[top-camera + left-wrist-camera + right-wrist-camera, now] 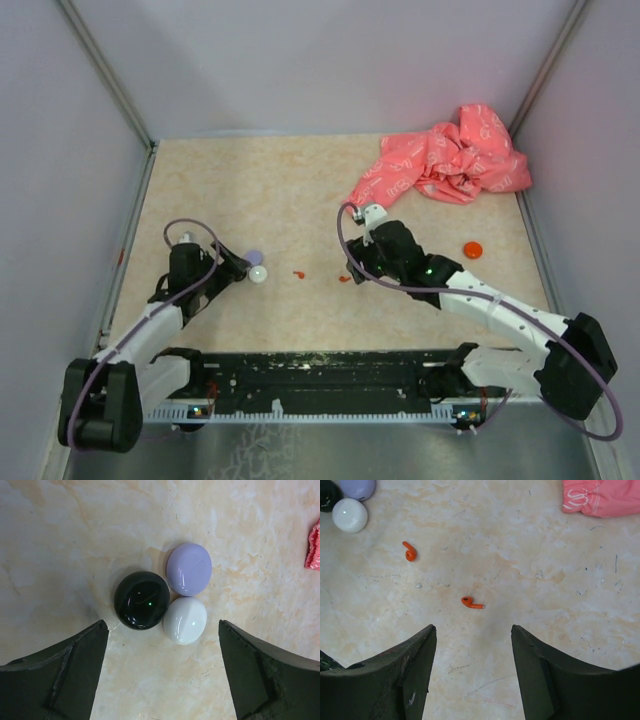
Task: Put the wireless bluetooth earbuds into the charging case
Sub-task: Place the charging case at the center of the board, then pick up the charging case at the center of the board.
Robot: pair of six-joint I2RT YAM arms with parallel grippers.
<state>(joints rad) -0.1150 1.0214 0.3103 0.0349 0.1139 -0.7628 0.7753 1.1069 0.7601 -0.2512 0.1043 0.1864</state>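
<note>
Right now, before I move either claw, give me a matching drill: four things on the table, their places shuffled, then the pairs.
1 pink cloth
2 red round piece
3 white round piece
4 red earbuds

A ahead of the open right claw
B beside the black round piece and purple round piece, before the open left claw
C far right corner of the table
D alone, to the right of the right claw

Pairs: 1-C, 2-D, 3-B, 4-A
</note>
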